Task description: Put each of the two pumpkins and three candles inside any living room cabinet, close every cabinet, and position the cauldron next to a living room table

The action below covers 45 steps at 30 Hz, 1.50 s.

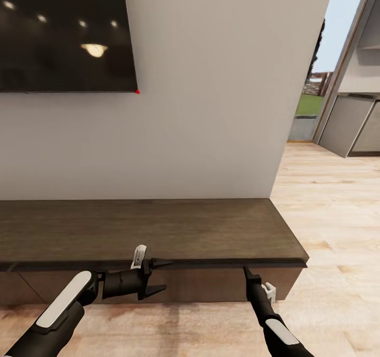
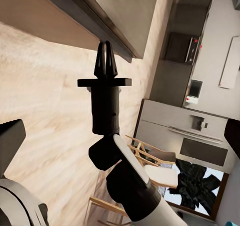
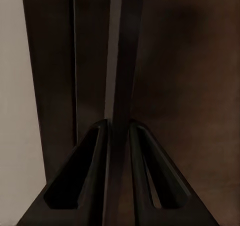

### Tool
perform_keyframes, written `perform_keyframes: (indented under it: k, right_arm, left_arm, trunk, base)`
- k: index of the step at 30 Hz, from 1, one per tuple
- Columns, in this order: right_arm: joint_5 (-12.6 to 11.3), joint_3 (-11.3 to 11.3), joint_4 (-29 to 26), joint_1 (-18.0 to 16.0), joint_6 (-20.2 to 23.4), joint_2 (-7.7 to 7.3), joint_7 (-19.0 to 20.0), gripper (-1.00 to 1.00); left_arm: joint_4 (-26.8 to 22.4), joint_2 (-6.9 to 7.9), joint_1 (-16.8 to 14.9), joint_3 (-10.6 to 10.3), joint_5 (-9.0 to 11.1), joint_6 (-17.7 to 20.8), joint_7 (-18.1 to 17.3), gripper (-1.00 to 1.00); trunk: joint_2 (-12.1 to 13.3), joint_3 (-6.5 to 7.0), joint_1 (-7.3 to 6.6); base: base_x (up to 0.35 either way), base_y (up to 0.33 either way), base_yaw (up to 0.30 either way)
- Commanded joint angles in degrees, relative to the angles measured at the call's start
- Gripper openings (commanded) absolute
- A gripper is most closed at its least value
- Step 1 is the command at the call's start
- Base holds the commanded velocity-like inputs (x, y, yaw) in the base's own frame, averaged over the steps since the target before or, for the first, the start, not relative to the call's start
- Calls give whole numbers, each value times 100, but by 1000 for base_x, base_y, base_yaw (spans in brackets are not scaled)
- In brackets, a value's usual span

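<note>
Right gripper (image 1: 246, 270) jaws nearly shut on the cabinet (image 1: 158, 230) panel edge between them, left gripper (image 1: 161, 277) jaws wide apart, empty; closing underway.

Head view looks down over cabinet (image 1: 158, 230); only the right wrist view hugs its edge.

I face the long dark-brown cabinet (image 1: 158, 230) set against a pale wall (image 1: 211, 109), under the corner of a black screen (image 1: 63, 30). My left gripper (image 1: 161, 277) points sideways along the cabinet's front edge, its fingers spread apart. My right gripper (image 1: 247, 272) reaches up to the underside of the top's lip near the cabinet's right end. Light wood floor (image 1: 338, 214) stretches away at the right.
</note>
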Motion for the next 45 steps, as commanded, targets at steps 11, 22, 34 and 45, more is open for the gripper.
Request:
perform_keyframes:
  k: [11,22,34,45]
  right_arm:
    - [-42,5,-65,-6,1,1,69,-100]
    - [-42,5,-65,-6,6,0,69,-100]
    - [-42,5,-65,-6,6,0,69,-100]
    - [-42,5,-65,-6,14,-7,69,-100]
  left_arm:
    - [-4,1,-3,-7,61,0,52,100]
    - [-4,-7,-3,-7,61,0,52,100]
    - [-4,-7,-2,-7,60,0,52,100]
    - [-4,-14,-3,-7,61,0,52,100]
  trunk:
    - [-3,-4,-2]
    - [-3,-4,-2]
    - [-3,-4,-2]
    - [-3,-4,-2]
  base:
    - [-114,0,0]
    - [-194,0,0]
    - [-158,0,0]
    - [-101,0,0]
